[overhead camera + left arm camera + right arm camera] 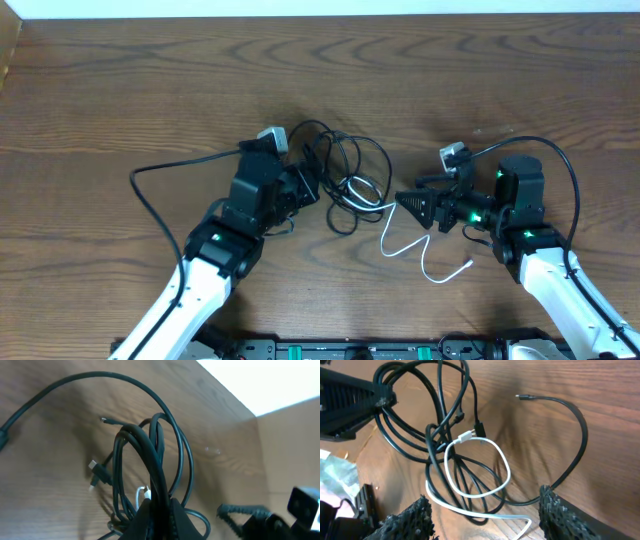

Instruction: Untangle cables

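Barely under way, judging by the black cables (348, 165) heaped in overlapping loops near the middle of the bench (120, 80), between the two arms. Clamped tight on a bundle of those black strands at the left hand (305, 188). From the left wrist: several loops fanning away from the grip and crossing one another, with a small plug (95, 466) off to one side; impossible to tell whether raised off the wood or lying on it. Spread wide and empty at the right hand (415, 205), poised at the near edge of the heap and gripping nothing, as far as can be made out. As for the white cable (425, 250): partly out already, trailing in a wavy line from the heap toward the right arm, with its far end lying free on bare wood. At the other end, though, curled into a loop lying across the black strands and seemingly threaded among them, with its own plug right beside a black one. Also clear of the knot on one side, a single black end (570, 425) arcing off alone. Nothing laid out fully apart so far. Left to do, at a guess: drawing the white loop out of the black, then picking the black loops apart from one another and spreading each on its own patch of bench.
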`<action>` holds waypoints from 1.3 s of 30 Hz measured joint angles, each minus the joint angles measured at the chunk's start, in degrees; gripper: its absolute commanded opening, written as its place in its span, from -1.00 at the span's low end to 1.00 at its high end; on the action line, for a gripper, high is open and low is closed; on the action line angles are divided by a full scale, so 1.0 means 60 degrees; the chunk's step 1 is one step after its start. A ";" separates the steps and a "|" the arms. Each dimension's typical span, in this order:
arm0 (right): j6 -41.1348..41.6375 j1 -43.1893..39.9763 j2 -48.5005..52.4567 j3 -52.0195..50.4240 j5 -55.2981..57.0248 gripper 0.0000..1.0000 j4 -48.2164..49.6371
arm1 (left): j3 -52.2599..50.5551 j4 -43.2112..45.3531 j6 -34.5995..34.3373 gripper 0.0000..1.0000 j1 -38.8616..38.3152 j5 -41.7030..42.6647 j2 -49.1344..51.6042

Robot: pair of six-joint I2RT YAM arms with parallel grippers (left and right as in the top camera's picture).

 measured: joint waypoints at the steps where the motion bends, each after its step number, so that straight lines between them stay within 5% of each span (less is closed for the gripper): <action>1: -0.0055 0.0004 0.0000 0.0000 -0.0095 0.35 0.0000 | 0.0000 -0.0029 0.0186 -0.85 0.0000 -0.0022 -0.0076; 15: -0.0412 0.0069 0.0000 0.0000 -0.0423 0.28 -0.0004 | -0.0015 0.3537 0.0579 -0.85 0.0000 -0.1727 -0.0142; 23: -0.0470 0.0069 0.0000 0.0000 -0.0517 0.14 0.0222 | -0.0015 0.3351 0.0499 -0.85 0.0000 -0.1792 -0.0142; 39: -0.0503 0.1126 0.0000 0.0000 -0.1089 0.31 0.0922 | -0.0015 0.2758 -0.0834 -0.85 0.0000 -0.1246 -0.0142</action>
